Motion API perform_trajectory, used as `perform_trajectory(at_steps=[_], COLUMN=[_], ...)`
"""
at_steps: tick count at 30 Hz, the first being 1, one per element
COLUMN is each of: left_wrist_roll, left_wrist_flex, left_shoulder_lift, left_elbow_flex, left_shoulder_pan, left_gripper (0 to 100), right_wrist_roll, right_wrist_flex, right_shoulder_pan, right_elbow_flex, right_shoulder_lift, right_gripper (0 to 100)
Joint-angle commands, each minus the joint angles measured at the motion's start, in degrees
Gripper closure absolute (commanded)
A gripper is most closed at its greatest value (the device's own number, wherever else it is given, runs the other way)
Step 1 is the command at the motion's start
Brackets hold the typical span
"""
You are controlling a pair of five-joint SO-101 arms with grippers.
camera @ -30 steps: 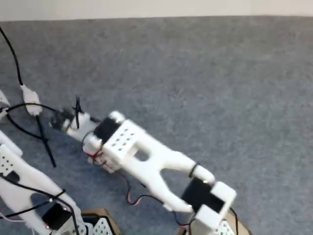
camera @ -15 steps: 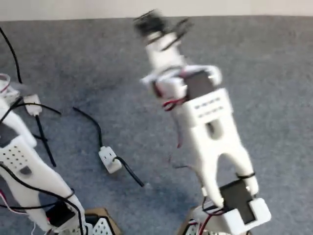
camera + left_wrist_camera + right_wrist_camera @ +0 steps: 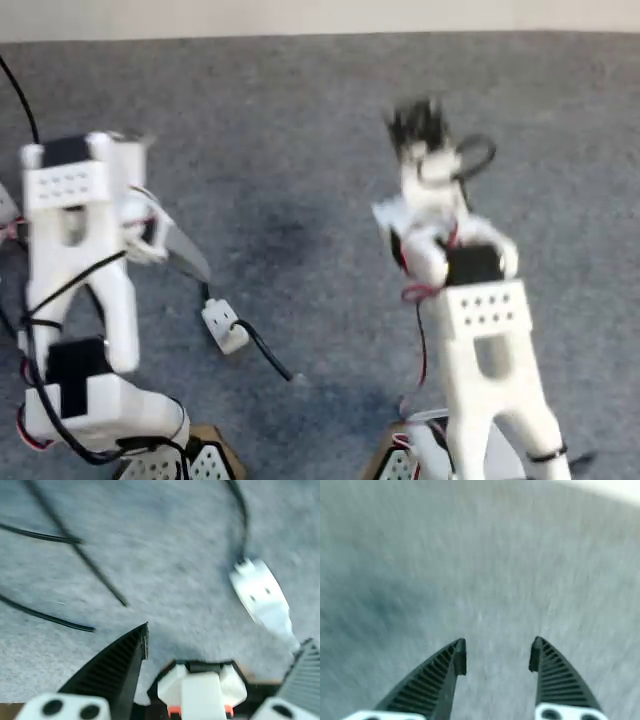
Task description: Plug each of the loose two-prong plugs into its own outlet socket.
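Observation:
A white two-slot socket piece (image 3: 225,326) on a black cord lies on the grey carpet, front left of centre. My left gripper (image 3: 178,252) hangs just above and behind it, open. In the left wrist view the socket piece (image 3: 261,598) lies ahead of the open left gripper (image 3: 225,637), off toward one finger, with nothing between the fingers. My right gripper (image 3: 420,125) is raised over bare carpet at centre right, far from the socket piece. The right wrist view has the right gripper (image 3: 498,647) open over carpet.
Several loose black cords (image 3: 75,555) trail over the carpet by the left arm. Another black cable (image 3: 20,100) runs along the far left edge. The carpet's far edge meets a pale wall (image 3: 300,15). Both arm bases stand at the front edge.
The right arm has swung away from the cords at the left, up and across to centre right. The left arm has lifted and turned, bringing its gripper over the socket piece.

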Motion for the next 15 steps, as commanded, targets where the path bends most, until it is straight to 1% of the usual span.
perform_trajectory(at_steps=[1,6,9,12,15], left_wrist_roll=[16.1,32.3,40.3,46.1,51.3], left_wrist_flex=[0.1,-3.2,-3.8,-3.5,-4.6], left_shoulder_lift=[-2.7,-0.2,1.0,2.2,4.5], left_elbow_flex=[5.0,9.6,10.3,10.8,10.8], left_shoulder_pan=[4.7,8.2,10.7,13.8,15.5], left_gripper=[57,57,57,57,57], right_wrist_roll=[3.0,3.4,3.4,3.4,3.4], right_wrist_flex=[-7.2,-9.3,-9.2,-8.9,-5.6], right_shoulder_pan=[1.8,3.0,3.2,3.2,3.2], right_elbow_flex=[19.7,30.5,34.0,36.2,37.8], right_shoulder_lift=[-8.9,-18.5,-24.0,-28.5,-31.6], right_gripper=[80.8,80.8,80.8,80.8,80.8])
